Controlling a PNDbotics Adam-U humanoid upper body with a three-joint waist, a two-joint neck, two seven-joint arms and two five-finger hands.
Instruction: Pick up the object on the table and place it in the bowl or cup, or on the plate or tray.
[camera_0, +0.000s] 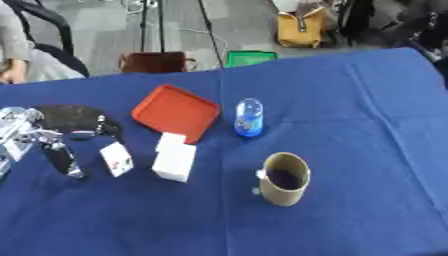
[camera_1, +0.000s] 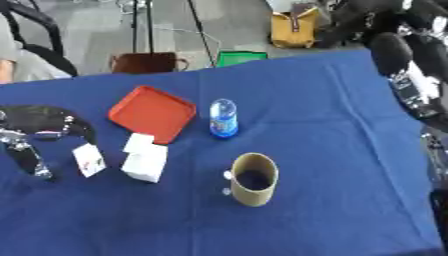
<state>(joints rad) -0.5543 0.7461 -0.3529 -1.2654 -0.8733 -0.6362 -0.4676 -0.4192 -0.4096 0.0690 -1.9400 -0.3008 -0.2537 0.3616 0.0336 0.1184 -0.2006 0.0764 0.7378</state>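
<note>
My left hand (camera_0: 63, 124), black with silver fingers, hovers over the table's left side. A small white card with red marks (camera_0: 116, 159) stands tilted under one of its fingertips (camera_0: 110, 131). Another finger (camera_0: 65, 161) points down to the card's left. Right of the card are stacked white boxes (camera_0: 173, 159). Behind them lies a flat red tray (camera_0: 175, 111). A clear bottle with a blue base (camera_0: 248, 117) stands right of the tray. Nearer me is a tan cup (camera_0: 284, 179) with a dark inside. My right arm (camera_1: 411, 80) runs down the right edge.
A blue cloth (camera_0: 350, 125) covers the table. Beyond the far edge the floor holds a brown bag (camera_0: 156, 62), a green box (camera_0: 249, 57) and a yellow bag (camera_0: 302, 27). A person's sleeve (camera_0: 13, 45) shows at the far left.
</note>
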